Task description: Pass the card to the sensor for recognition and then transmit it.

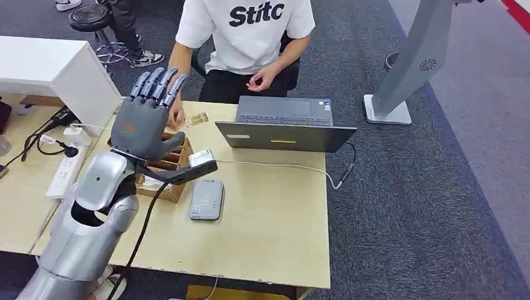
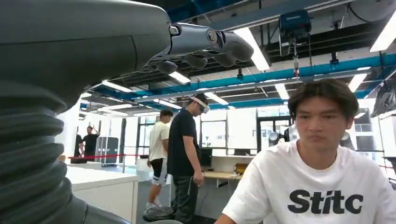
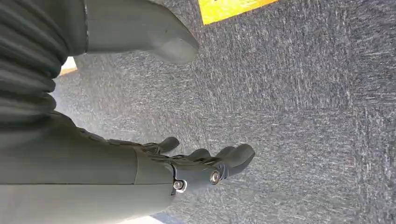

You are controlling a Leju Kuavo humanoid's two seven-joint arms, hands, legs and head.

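- The left hand is raised above the desk, fingers straight and a little spread, pointing toward the seated person; it holds nothing.
- Its silver forearm rises from the lower left corner of the head view, the palm hanging over the wooden card box.
- The right hand hangs by the robot's side over grey carpet, fingers loosely extended and apart, with nothing in it.
- One card lies flat on the desk's far side, just beside the person's hand and well apart from the sensor.
- The sensor, a single grey pad, sits flat on the light wood desk just beside the box, nearer the robot.
- One open laptop stands on the far edge in front of the person (white T-shirt with dark lettering).
- One white power strip lies on the adjoining desk to the left.
- The left wrist view shows an open hall with blue ceiling beams and strip lights; besides the seated person, four people stand in the background.
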